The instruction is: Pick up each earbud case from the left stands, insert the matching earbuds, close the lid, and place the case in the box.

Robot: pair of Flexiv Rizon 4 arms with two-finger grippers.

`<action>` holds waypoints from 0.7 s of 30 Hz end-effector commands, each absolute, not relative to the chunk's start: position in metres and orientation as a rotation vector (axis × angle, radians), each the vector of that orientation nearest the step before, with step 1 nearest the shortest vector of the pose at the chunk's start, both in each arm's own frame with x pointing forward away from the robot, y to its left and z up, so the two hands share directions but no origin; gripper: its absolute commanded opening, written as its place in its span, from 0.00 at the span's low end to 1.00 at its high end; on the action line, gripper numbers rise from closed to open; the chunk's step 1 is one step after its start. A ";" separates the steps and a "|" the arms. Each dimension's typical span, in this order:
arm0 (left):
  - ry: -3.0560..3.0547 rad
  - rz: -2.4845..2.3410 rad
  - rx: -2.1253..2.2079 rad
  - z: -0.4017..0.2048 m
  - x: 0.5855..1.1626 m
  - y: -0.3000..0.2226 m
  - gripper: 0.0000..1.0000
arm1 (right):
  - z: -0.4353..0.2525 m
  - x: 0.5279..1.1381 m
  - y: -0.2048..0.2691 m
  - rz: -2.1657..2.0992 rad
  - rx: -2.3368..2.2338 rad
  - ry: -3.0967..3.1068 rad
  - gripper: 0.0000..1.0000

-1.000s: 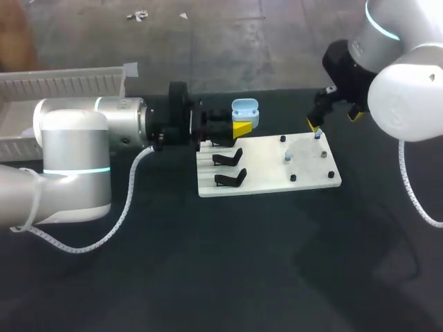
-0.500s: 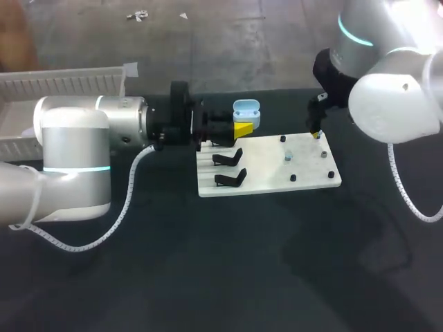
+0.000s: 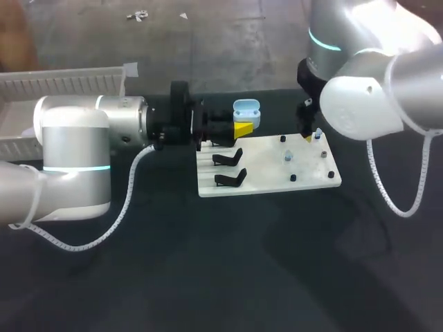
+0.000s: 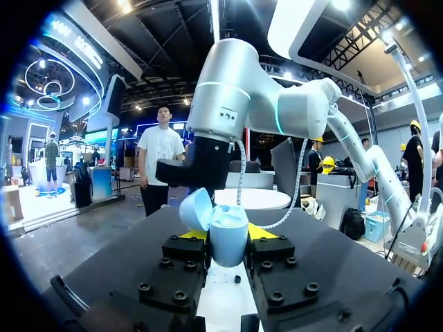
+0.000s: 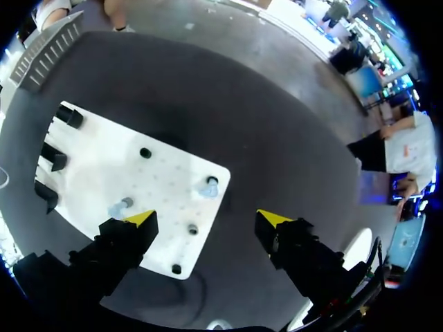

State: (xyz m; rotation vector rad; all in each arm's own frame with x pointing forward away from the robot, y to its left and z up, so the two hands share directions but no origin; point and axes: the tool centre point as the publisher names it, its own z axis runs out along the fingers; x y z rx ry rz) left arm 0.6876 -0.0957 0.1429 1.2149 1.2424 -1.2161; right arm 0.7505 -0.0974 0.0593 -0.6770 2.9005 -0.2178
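Far left on my head feed, the white box [image 3: 69,83] sits at the table [image 3: 208,277] edge, its near side cut off by my left arm [image 3: 73,149], so I cannot see inside it. The left arm lies across the table, and its left fingers [image 3: 242,129] are clamped on the pale blue earbud case [image 3: 245,111], held just above the board's left end with its lid open. The left wrist feed shows the case [image 4: 226,234] squeezed between those fingers [image 4: 194,235], the lid tipped to one side; I cannot make out what is in the case. On the white board [image 3: 266,178] I count two black stands [image 3: 228,159] on the head feed, with a third half hidden under the fingers. Further right, two small earbuds [image 3: 288,158] stand on the board. My right arm [image 3: 360,90] covers most of the right fingers [image 3: 308,137], leaving only a sliver of yellow. Its wrist feed shows the right fingers [image 5: 140,219] spread apart, holding nothing, hanging over the board's [image 5: 90,173] edge with one earbud [image 5: 211,185] just ahead between them.
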 end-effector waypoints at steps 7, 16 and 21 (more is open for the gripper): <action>1.240 -1.214 1.213 0.143 0.687 -0.096 0.00 | 0.045 0.761 -0.091 -0.283 -0.642 2.950 0.79; 1.240 -1.214 1.213 0.143 0.687 -0.096 0.00 | 0.038 0.762 -0.091 -0.322 -0.607 2.930 0.66; 1.240 -1.214 1.213 0.143 0.687 -0.096 0.00 | 0.034 0.762 -0.091 -0.333 -0.589 2.914 0.57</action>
